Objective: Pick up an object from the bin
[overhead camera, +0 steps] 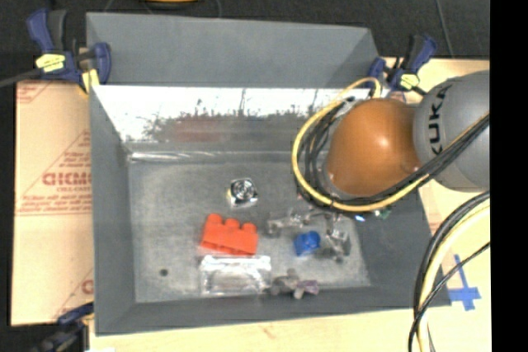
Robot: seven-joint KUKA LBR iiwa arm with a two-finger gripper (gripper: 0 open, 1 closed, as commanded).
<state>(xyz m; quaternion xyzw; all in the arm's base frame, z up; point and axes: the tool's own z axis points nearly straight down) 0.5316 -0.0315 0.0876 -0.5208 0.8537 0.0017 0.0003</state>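
My gripper (312, 232) reaches down under the arm's orange cover at the bin's right-middle, low over the floor. Its metal fingers stand apart, one at the left (285, 221) and one at the right (337, 242), so it is open. A small blue rounded piece (307, 244) lies on the floor between the two fingertips, slightly toward the front. An orange toy brick (228, 235) lies a little to its left, apart from the gripper.
A small shiny round metal thing (242, 192) sits mid-bin. A clear plastic packet (236, 272) lies by the front wall, with a small grey-purple piece (296, 286) at its right end. The arm and cables cover the bin's right side.
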